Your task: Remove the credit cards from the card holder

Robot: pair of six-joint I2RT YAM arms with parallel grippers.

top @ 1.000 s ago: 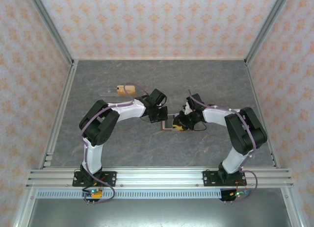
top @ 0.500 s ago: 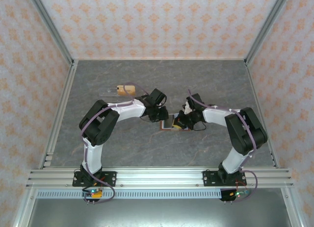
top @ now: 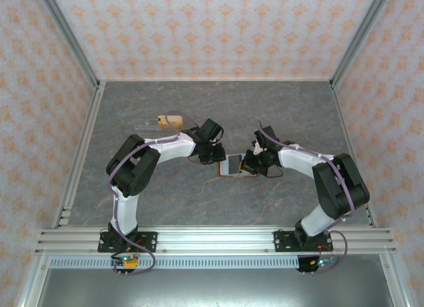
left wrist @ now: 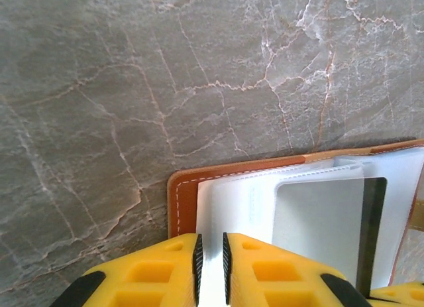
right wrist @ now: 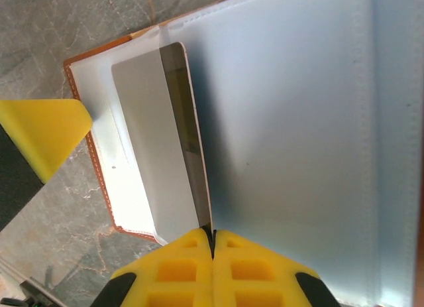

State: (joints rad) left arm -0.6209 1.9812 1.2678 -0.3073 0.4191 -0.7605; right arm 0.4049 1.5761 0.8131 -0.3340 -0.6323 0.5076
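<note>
The reddish-brown card holder (top: 231, 172) lies open on the table between both grippers, its pale blue-grey pockets (right wrist: 298, 121) facing up. A greyish credit card (right wrist: 142, 154) with a dark stripe stands tilted up out of the pocket. My right gripper (right wrist: 212, 234) is shut on its near edge. The same card (left wrist: 321, 227) lies over the pocket in the left wrist view. My left gripper (left wrist: 211, 244) rests at the holder's left end by the stitched leather border (left wrist: 182, 201). Its jaws are a narrow slit apart with pale pocket sheet showing between them. In the top view the left gripper (top: 217, 156) and right gripper (top: 248, 164) flank the holder.
A small tan-gold block or box lies on the grey marble table (top: 199, 101) behind the left arm. Metal frame rails (top: 79, 154) and patterned walls bound the table on three sides.
My right gripper has shut on the grey card's edge and its arm has shifted slightly right. My left jaws have parted by a slit. The holder stays in place.
</note>
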